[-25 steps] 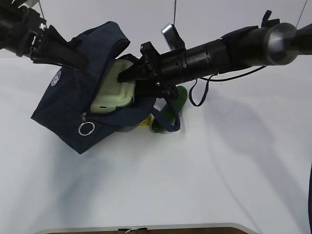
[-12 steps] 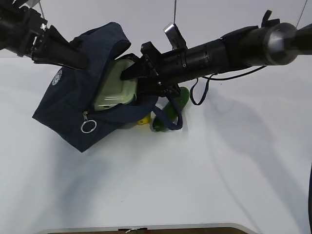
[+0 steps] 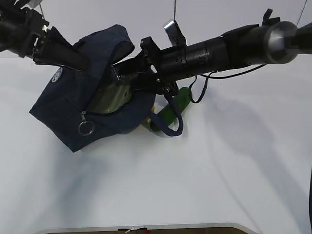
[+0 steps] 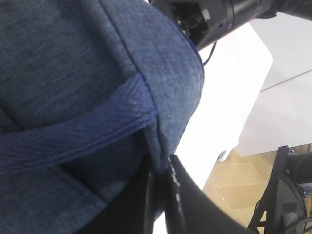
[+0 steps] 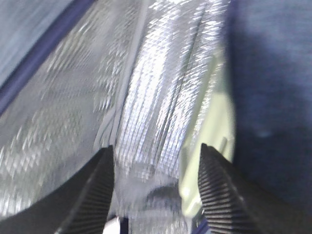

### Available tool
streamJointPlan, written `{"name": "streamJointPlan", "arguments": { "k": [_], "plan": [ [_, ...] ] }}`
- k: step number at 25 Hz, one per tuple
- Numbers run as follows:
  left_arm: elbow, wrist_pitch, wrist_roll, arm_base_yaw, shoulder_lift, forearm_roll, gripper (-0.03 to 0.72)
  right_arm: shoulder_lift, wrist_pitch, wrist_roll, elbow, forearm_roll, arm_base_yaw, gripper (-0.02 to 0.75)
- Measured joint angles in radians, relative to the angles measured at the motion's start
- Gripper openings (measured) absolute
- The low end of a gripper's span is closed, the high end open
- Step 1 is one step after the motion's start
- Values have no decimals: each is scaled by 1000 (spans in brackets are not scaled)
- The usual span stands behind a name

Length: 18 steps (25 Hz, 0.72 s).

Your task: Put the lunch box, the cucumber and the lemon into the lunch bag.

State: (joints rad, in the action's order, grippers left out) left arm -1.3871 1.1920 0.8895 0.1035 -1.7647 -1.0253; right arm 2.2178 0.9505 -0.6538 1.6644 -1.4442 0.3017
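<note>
Exterior view: navy lunch bag (image 3: 68,114) at 10 o'clock on the white counter (image 3: 219,175), mouth pulled open, ring zipper pull (image 3: 85,128) hanging at its front. Left end effector (image 3: 73,57) clenched on bag fabric at the upper rim, holding it up; left wrist view shows its black fingers (image 4: 161,195) pinched shut on the blue cloth beside a handle strap (image 4: 73,136). Right end effector (image 3: 122,78) reaches into the bag mouth. Right wrist view: fingers (image 5: 92,190) spread apart, released, silver foil lining (image 5: 146,87) ahead, pale green lunch box (image 5: 204,146) lid edge just beside at 3 o'clock, not gripped. Lunch box (image 3: 114,97) sits inside the bag. Cucumber (image 3: 173,107) lies on the counter at 3 o'clock of the bag, under the right arm. Lemon (image 3: 145,124) only a yellow sliver, between bag and cucumber.
</note>
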Motion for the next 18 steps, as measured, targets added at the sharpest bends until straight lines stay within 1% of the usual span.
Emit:
{"name": "streamJointPlan", "arguments": {
  "k": [5,9,12,16,18],
  "plan": [
    [0,-11,0,0,0,0,-9,0,10,-3,0,-2,0,441],
    [0,-11,0,0,0,0,-9,0,57,-87,0,-6,-4,441],
    [0,-9,0,0,0,-2,-9,-2,83,-105,0,5,-11,440],
    [0,-3,-4,0,0,-19,-9,-40,92,-109,0,91,-12,440],
    [0,-3,-6,0,0,-19,-9,-76,97,-109,0,157,-13,440]
  ]
}}
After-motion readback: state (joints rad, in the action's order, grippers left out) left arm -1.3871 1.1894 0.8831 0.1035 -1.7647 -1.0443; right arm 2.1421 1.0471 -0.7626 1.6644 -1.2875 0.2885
